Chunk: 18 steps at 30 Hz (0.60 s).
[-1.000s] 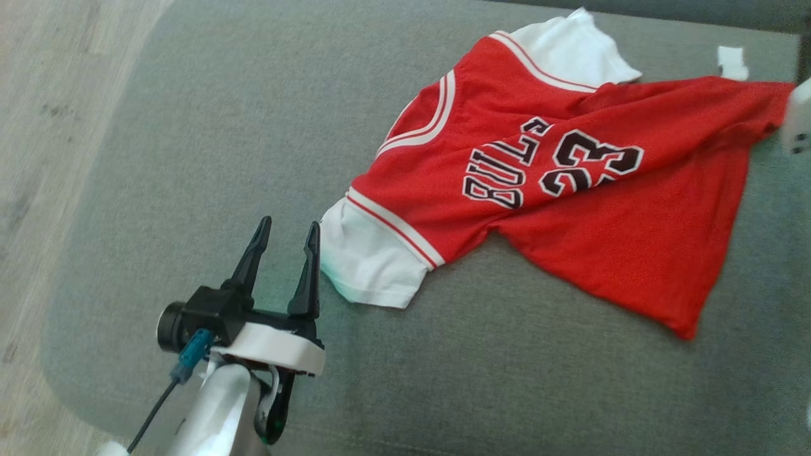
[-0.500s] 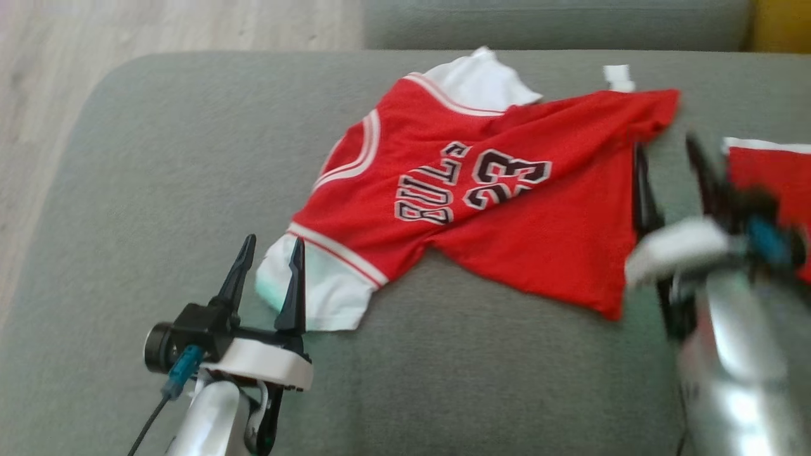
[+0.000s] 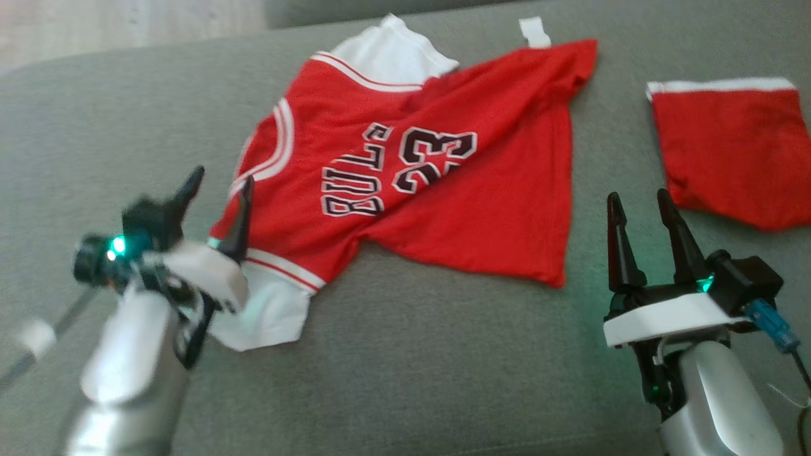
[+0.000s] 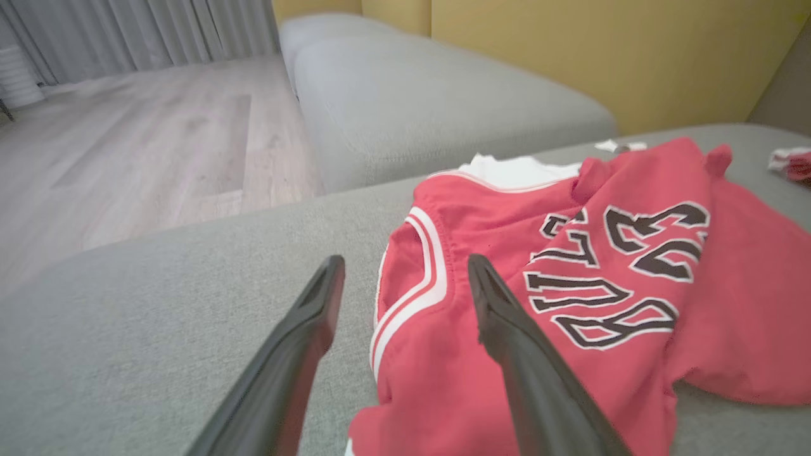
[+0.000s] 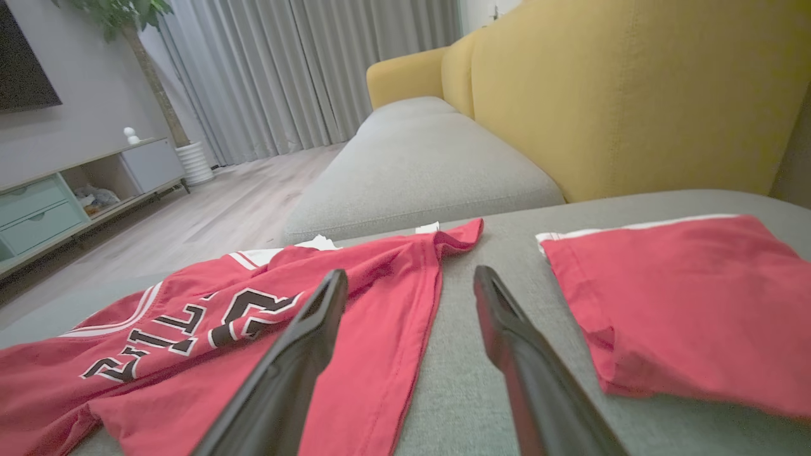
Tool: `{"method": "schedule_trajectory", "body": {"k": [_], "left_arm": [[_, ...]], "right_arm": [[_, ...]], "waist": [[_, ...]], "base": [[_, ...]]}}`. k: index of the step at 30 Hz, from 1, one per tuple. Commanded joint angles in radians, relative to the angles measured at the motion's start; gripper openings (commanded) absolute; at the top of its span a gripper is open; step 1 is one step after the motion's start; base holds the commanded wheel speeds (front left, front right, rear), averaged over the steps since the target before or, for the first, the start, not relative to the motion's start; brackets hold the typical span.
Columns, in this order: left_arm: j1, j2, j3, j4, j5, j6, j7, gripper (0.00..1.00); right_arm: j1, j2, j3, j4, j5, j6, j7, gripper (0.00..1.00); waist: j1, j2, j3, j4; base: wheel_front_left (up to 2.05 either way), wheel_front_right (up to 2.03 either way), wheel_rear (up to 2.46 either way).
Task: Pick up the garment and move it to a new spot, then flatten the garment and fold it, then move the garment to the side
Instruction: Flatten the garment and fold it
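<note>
Left claw and right claw gape empty; best pinch the rumpled red-and-white fabric jersey at shoulder and hem, lifting evenly.

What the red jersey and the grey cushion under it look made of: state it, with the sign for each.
Red jersey: thin knit fabric, matte, likely polyester; it lies limp and creased. Grey cushion: woven upholstery, matte, with a fine speckled weave; fibre unclear.
</note>
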Motion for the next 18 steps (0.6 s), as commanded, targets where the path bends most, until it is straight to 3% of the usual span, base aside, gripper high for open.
{"method": "schedule_trajectory", "body": {"k": [1, 5, 7, 9, 14, 15, 16, 18], "left_arm": [[-0.078, 0.053, -0.002, 0.008, -0.023, -0.005, 0.06, 1.0], [-0.16, 0.116, -0.119, 0.07, -0.144, -0.006, 0.233, 1.0], [-0.177, 0.137, -0.144, 0.081, -0.172, -0.006, 0.267, 1.0], [-0.217, 0.199, -0.216, 0.112, -0.233, -0.007, 0.353, 1.0], [-0.265, 0.264, -0.305, 0.142, -0.312, -0.007, 0.41, 0.98], [-0.274, 0.276, -0.323, 0.145, -0.324, -0.007, 0.417, 0.32], [-0.284, 0.288, -0.341, 0.147, -0.333, -0.007, 0.418, 0.0], [-0.307, 0.308, -0.363, 0.152, -0.355, -0.007, 0.406, 0.0]], "right_arm": [[-0.033, 0.0, 0.031, -0.041, 0.011, -0.002, -0.001, 1.0], [-0.041, 0.0, 0.048, -0.049, 0.029, -0.002, -0.002, 1.0], [-0.043, 0.0, 0.051, -0.049, 0.032, -0.002, -0.003, 1.0], [-0.052, 0.0, 0.063, -0.051, 0.04, -0.002, -0.006, 1.0], [-0.067, 0.0, 0.073, -0.061, 0.052, -0.002, -0.01, 1.0], [-0.069, 0.0, 0.074, -0.064, 0.054, -0.002, -0.011, 1.0], [-0.071, 0.0, 0.075, -0.067, 0.055, -0.002, -0.011, 1.0], [-0.075, 0.0, 0.079, -0.073, 0.058, -0.002, -0.012, 1.0]], "waist": [[-0.0001, 0.0, 0.043, -0.044], [-0.0001, 0.0, 0.077, -0.079], [-0.0001, 0.0, 0.085, -0.087], [-0.0001, 0.0, 0.109, -0.111], [-0.0001, 0.0, 0.147, -0.145], [-0.0001, 0.0, 0.153, -0.15], [-0.0001, 0.0, 0.16, -0.155], [-0.0001, 0.0, 0.172, -0.163]], "base": [[0.0, 0.0, 0.0], [0.0, 0.0, 0.0], [0.0, 0.0, 0.0], [0.0, 0.0, 0.0], [0.0, 0.0, 0.0], [0.0, 0.0, 0.0], [0.0, 0.0, 0.0], [0.0, 0.0, 0.0]]}}
